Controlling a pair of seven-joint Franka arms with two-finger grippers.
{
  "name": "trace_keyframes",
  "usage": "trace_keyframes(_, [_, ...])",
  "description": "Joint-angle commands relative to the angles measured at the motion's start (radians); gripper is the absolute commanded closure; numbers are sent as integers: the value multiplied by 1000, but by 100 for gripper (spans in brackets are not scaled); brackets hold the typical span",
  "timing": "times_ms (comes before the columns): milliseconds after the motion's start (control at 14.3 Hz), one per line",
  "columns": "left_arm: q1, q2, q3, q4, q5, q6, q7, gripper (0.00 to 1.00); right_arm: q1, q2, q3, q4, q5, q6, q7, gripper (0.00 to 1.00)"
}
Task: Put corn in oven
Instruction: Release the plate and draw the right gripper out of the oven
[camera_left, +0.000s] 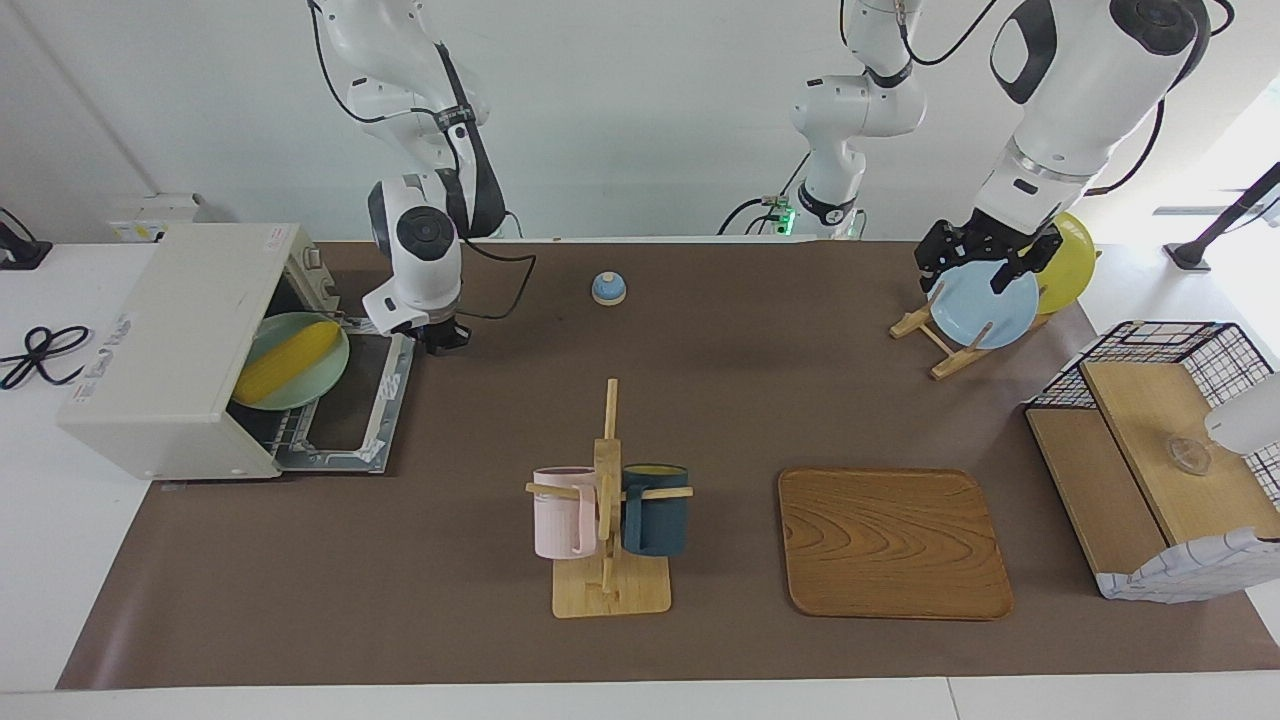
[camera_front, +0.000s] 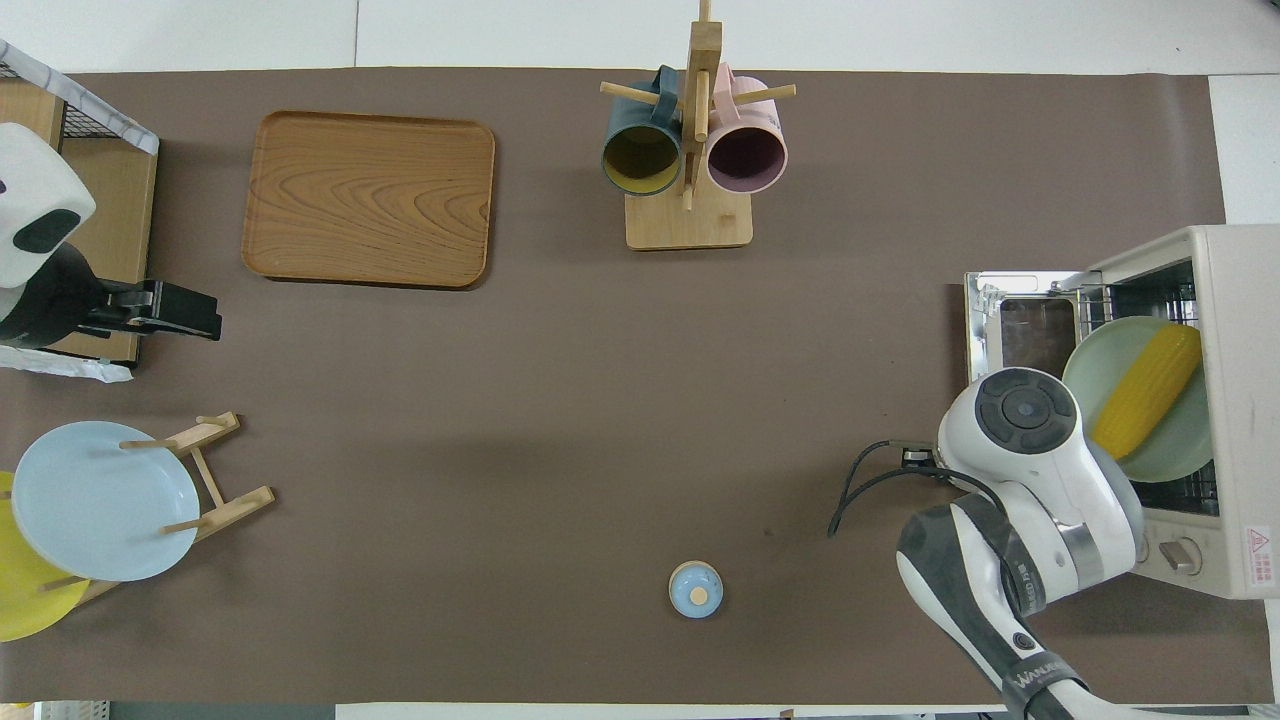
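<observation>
1. The oven (camera_left: 170, 350) stood at the left edge of the facing view, on the bench (camera_left: 700, 640) at the right arm's end, with its door (camera_left: 350, 410) folded down flat.
2. The corn (camera_left: 285, 362) lay on a pale green plate (camera_left: 325, 385) resting on the rack in the oven's mouth, partly under the oven's roof; in the overhead view it showed at the right edge (camera_front: 1148, 390).
3. The right claw (camera_left: 445, 338) hung low at the door's corner nearest the robots, just beside the plate; whether it was released or clenched could not be told, as the wrist hid the fingers.
4. The left claw (camera_left: 985, 262) hovered in the upper right of the facing view, over a blue plate (camera_left: 985, 305) standing in a wooden rack (camera_left: 945, 360); it was spread wide, grasping nothing.
5. A yellow plate (camera_left: 1070, 262) stood in the same rack.
6. A mug stand (camera_left: 608, 540) with a pink mug (camera_left: 562, 512) and a dark blue mug (camera_left: 655, 510) occupied the lower centre, beside a wooden tray (camera_left: 890, 542).
7. A small blue bell (camera_left: 609, 288) sat upper centre, and a wire basket (camera_left: 1165, 450) at the right edge.
</observation>
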Motion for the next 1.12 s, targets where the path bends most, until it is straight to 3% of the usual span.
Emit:
trace_keyframes(0, [1,-11,2,-3,3,-2,-8,0,-41,-35,5,-32,-28,23,-38,100])
trace_keyframes(280, [1,-11,2,-3,3,-2,-8,0,-40,-32,5,-20,-86,-9,-39,100])
trace_keyframes(631, [1,-11,2,-3,3,-2,-8,0,-37,-23,7,77,-175,-161,-47,100])
trace_keyframes(1052, [1,-11,2,-3,3,-2,-8,0,-86,-30,2,251,-180,-366,-268,100])
